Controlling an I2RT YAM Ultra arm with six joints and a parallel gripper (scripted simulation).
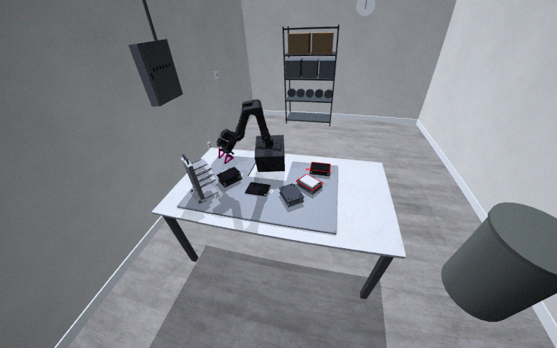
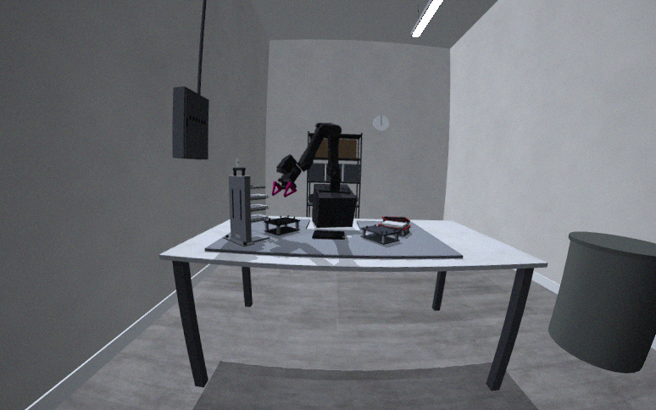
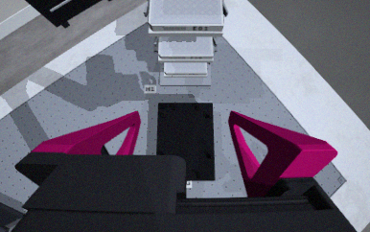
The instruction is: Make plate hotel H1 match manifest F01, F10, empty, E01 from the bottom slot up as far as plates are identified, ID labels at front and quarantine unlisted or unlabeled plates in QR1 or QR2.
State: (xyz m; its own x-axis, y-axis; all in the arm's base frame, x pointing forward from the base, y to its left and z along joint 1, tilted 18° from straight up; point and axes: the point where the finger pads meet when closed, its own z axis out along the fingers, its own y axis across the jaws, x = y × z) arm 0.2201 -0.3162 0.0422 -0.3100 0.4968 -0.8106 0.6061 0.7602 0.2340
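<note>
The plate hotel H1 (image 1: 196,180) stands at the left end of the grey mat, and it also shows in the exterior view (image 2: 240,207). In the wrist view its top level holds a light plate (image 3: 186,13) with a small dark label on the front edge, too blurred to read. Lighter slabs (image 3: 186,58) step out below it; I cannot tell plates from shelves there. My gripper (image 1: 225,154) hovers open and empty above a black raised nest (image 3: 185,139) in front of the hotel. Its magenta fingers stand to either side, well above it.
A flat black nest (image 1: 257,188) and a dark grey raised nest (image 1: 291,193) sit mid-mat. Two red-edged quarantine nests lie at the right: one holds a white plate (image 1: 309,182), the other (image 1: 319,167) looks dark. The arm's base block (image 1: 269,152) stands behind.
</note>
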